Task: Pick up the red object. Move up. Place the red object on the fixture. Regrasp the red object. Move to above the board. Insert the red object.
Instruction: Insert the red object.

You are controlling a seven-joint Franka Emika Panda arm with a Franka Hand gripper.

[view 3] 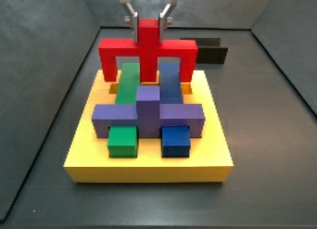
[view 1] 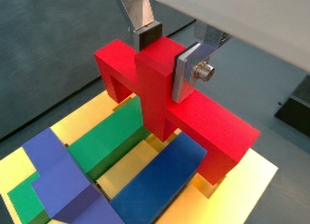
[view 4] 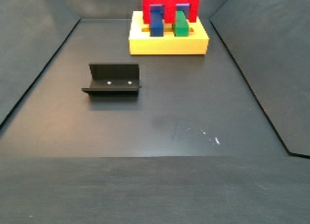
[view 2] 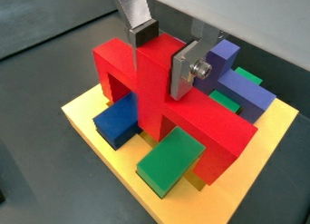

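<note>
Dark grey floor (view 4: 158, 128), walled sides, hand (view 1: 169, 51) gripping red object (view 1: 182, 110) over yellow board (view 3: 148, 163), fixture (view 4: 112, 79) apart.

Red object (view 3: 147, 53): bright, uniform red, no markings. Board (view 3: 148, 164): plain yellow slab. Blocks (view 3: 147, 113) on it: purple cross-shaped one, green and blue ones, all solid colours. Gripper (view 1: 169, 48), on the red object's stem over the board's far edge: silver finger plates (view 1: 193, 66), dark pads. Fixture (view 4: 112, 80): black, two small pale dots on its face. Floor (view 4: 158, 119): dark grey, matte, a few faint light scuffs.
</note>
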